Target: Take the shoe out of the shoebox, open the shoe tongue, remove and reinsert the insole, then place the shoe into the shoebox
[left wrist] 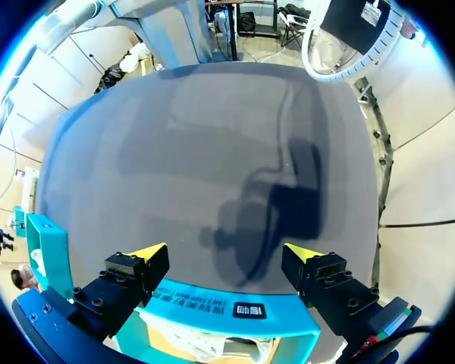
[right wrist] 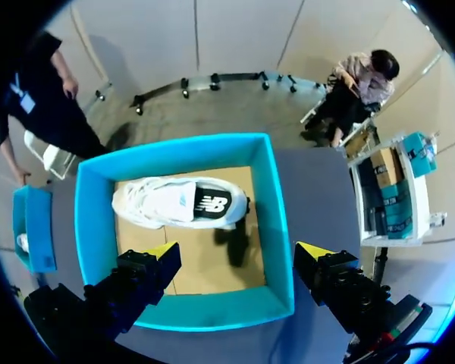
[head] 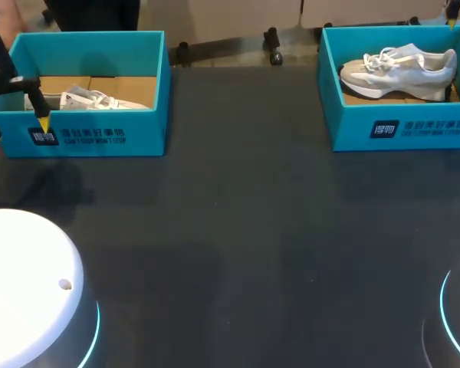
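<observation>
**Table layout.** Two teal shoeboxes stand on the dark table [head: 238, 230], well apart, one toward each far corner. Both are uncovered, and each has a cardboard floor.

**Right side.** The right shoebox [head: 399, 130] contains the right shoe [head: 399, 70], which is white and pale grey with white laces. In the head view the shoe lies toward the far wall of the box with its toe pointing to the table's middle. In the right wrist view it sits upright, with its dark logo panel showing inside the opening. The right gripper [right wrist: 239, 250] hangs above this box. Its fingers are spread wide and nothing is between them. The shoe is ahead of the fingertips and apart from them. The near wall of the box passes under the left finger, and the right finger is outside the right wall.

**Left side.** The left shoebox [head: 92, 134] contains the left shoe [head: 100, 100], which is white. The front wall of the box hides most of it. The left gripper [left wrist: 226, 254] is at the front outer corner of this box, and its fingers are also spread wide. In the left wrist view the front wall of the box, with its label, runs below and between the two yellow tips. A small part of the shoe shows under the gripper, inside the box. Contact between the fingers and the wall cannot be determined.

**Arm bases.** The left arm's white round base [head: 27, 287] sits at the near edge of the table. The edge of the right arm's base is at the opposite near corner.
</observation>
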You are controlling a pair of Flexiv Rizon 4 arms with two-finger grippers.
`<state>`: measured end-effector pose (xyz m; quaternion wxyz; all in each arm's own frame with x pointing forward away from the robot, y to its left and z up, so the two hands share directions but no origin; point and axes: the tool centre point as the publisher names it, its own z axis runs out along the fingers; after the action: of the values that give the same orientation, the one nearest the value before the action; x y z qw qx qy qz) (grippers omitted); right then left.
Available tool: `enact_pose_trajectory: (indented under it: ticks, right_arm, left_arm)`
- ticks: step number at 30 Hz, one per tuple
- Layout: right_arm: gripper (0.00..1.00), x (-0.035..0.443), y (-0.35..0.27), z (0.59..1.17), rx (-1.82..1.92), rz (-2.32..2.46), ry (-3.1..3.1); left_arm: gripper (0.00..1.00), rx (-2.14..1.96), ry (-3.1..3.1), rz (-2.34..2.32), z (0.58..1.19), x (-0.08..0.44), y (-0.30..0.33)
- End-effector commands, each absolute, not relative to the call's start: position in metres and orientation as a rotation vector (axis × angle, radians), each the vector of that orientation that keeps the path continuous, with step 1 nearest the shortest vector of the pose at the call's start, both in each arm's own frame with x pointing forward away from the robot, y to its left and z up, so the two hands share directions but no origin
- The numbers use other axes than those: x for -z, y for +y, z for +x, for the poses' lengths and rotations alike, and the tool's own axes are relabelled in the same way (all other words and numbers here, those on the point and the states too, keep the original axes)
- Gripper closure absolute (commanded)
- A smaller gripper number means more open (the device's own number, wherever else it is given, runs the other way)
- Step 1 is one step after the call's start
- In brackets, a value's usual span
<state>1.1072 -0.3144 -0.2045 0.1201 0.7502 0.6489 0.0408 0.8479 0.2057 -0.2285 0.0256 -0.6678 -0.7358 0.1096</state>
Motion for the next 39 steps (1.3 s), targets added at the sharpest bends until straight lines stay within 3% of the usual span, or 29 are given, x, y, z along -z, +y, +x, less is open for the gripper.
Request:
enact_pose_trajectory:
  ticks: [1,18,39]
  right_arm:
    - [0.0,0.219,-0.311,1.118,-0.098,2.252,1.855]
    - [0.0,0.281,-0.312,1.136,-0.066,2.375,1.776]
    - [0.0,0.321,-0.333,1.162,-0.006,2.397,1.726]
  left_arm:
    - [0.0,-0.336,-2.274,-2.064,0.848,0.228,0.206]
    - [0.0,-0.336,-2.274,-2.064,0.848,0.228,0.206]
    - [0.0,-0.336,-2.274,-2.064,0.848,0.228,0.206]
